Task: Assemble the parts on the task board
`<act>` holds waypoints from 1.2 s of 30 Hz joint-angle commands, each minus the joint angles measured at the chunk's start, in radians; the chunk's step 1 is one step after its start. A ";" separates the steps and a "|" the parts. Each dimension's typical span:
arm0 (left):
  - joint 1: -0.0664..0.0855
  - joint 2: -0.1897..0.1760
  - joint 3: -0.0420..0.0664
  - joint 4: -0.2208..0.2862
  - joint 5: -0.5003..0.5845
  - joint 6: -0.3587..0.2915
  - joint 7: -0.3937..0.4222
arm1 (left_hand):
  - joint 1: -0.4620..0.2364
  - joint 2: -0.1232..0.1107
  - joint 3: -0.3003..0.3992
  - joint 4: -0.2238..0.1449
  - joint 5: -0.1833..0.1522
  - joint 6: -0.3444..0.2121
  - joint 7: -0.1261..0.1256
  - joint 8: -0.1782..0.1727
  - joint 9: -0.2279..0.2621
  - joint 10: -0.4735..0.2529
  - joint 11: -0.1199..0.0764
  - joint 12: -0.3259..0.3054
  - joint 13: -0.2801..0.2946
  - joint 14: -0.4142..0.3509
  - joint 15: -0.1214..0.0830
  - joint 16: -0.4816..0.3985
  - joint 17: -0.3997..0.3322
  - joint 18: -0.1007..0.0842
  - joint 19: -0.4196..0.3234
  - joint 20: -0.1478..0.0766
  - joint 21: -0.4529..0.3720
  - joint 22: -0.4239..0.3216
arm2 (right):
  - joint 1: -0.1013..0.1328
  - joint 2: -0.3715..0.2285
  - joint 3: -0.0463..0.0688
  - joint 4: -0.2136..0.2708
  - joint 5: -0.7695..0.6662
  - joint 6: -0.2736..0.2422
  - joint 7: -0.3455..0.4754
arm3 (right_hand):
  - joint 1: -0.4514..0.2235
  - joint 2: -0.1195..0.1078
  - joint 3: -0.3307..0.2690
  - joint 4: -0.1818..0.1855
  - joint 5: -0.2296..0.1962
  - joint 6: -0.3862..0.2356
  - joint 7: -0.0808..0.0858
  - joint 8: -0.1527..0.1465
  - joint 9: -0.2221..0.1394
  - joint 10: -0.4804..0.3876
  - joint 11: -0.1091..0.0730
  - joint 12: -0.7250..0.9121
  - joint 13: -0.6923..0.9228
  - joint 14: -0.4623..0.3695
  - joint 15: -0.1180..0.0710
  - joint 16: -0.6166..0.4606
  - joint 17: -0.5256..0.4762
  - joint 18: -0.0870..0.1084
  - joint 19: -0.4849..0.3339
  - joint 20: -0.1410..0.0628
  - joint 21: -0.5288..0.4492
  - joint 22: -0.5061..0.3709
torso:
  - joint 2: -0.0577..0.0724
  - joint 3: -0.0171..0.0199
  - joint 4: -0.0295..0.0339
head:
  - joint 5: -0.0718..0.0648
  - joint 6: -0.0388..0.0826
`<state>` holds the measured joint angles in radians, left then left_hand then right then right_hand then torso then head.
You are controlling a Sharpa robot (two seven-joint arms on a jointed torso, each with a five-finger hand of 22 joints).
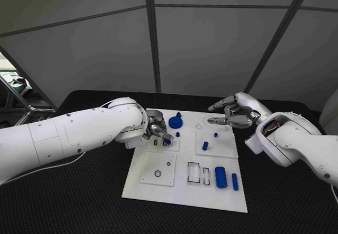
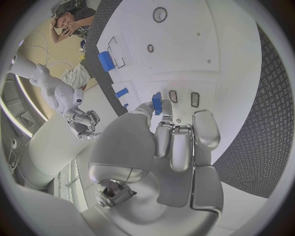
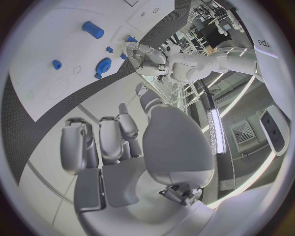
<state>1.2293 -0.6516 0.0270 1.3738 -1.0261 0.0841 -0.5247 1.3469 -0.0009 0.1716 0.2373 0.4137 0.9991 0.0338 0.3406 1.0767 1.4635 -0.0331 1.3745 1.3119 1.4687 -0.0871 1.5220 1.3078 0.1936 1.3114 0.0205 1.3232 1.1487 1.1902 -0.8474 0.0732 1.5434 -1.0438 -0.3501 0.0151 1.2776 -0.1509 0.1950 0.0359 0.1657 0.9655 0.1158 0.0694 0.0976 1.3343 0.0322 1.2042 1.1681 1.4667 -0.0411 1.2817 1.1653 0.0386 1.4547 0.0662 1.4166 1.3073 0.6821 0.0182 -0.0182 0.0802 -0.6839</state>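
Left wrist view: small blue part [image 2: 157, 103] pinched in left robot hand [image 2: 175, 142] above task board [image 2: 203, 59].

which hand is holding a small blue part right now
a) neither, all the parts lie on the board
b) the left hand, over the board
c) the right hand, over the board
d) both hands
b: in the left wrist view the left hand pinches a small blue part at its fingertips above the task board, while the right hand holds nothing, its fingers apart.
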 commanded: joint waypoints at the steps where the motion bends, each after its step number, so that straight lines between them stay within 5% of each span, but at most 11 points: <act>1: 0.000 -0.011 0.001 0.019 0.021 -0.073 0.039 | -0.018 -0.008 0.169 -0.163 0.005 0.010 -0.002 -0.005 0.005 0.030 -0.002 -0.002 0.172 0.089 -0.003 0.006 0.220 -0.104 0.007 0.003 0.007 0.003 | 0.002 -0.001 0.001 0.000 -0.001 0.003 0.011 | -0.009 0.003 -0.001 0.000 0.006 0.006 -0.001 -0.002 0.001 0.006 -0.002 0.001 0.002 0.013 -0.004 -0.005 0.001 0.016 -0.003 -0.001 -0.004 0.034 | 0.000 0.0000 -0.0006 | 0.002 0.000; 8: -0.007 -0.037 0.001 0.056 0.018 -0.134 0.049 | -0.036 -0.018 0.202 -0.187 0.008 0.018 -0.002 -0.013 0.020 0.034 -0.003 0.003 0.177 0.090 -0.004 0.010 0.225 -0.107 0.017 0.002 0.016 0.020 | 0.002 -0.004 0.001 -0.001 0.001 0.003 0.013 | -0.011 0.004 -0.001 0.000 0.006 0.006 -0.001 -0.002 0.001 0.006 -0.002 0.000 0.001 0.014 -0.005 -0.005 0.001 0.016 -0.003 -0.001 -0.004 0.034 | 0.000 0.0009 -0.0002 | 0.009 -0.001; 18: -0.039 -0.055 0.001 0.077 -0.078 -0.186 0.042 | -0.055 -0.027 0.230 -0.210 0.017 0.029 -0.003 -0.020 0.033 0.039 -0.004 0.007 0.181 0.092 -0.006 0.014 0.229 -0.110 0.028 0.000 0.027 0.040 | 0.002 -0.011 0.001 -0.006 -0.001 0.000 0.013 | -0.011 0.004 -0.001 0.000 0.006 0.006 -0.001 -0.002 0.001 0.006 -0.002 0.000 0.001 0.014 -0.005 -0.005 0.001 0.016 -0.003 -0.001 -0.004 0.034 | 0.000 0.0002 0.0013 | 0.013 -0.006; 36: -0.065 -0.042 0.001 0.066 -0.202 -0.196 0.023 | -0.074 -0.033 0.246 -0.225 0.028 0.039 -0.005 -0.026 0.043 0.044 -0.006 0.014 0.185 0.094 -0.007 0.021 0.236 -0.114 0.039 -0.001 0.037 0.059 | 0.002 -0.012 0.001 -0.004 -0.002 0.000 0.014 | -0.011 0.004 -0.001 0.000 0.006 0.006 -0.001 -0.002 0.001 0.006 -0.002 0.000 0.001 0.014 -0.005 -0.005 0.001 0.016 -0.003 -0.001 -0.004 0.034 | 0.001 -0.0009 -0.0011 | 0.015 -0.009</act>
<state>1.1640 -0.6953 0.0269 1.4397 -1.1835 -0.0985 -0.4973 1.2797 -0.0355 0.2434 0.1817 0.4381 1.0244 0.0370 0.3174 1.1181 1.4646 -0.0320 1.3815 1.3077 1.4686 -0.0867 1.5378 1.3078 0.1935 1.3452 0.0181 1.3552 1.2066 1.1901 -0.8602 0.0732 1.5374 -1.0440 -0.3505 0.0184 1.2735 -0.1468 0.1950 0.0359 0.1657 0.9655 0.1158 0.0694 0.0972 1.3343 0.0322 1.2042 1.1682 1.4667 -0.0410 1.2817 1.1650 0.0386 1.4547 0.0662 1.4166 1.3073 0.6828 0.0172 -0.0195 0.0955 -0.6921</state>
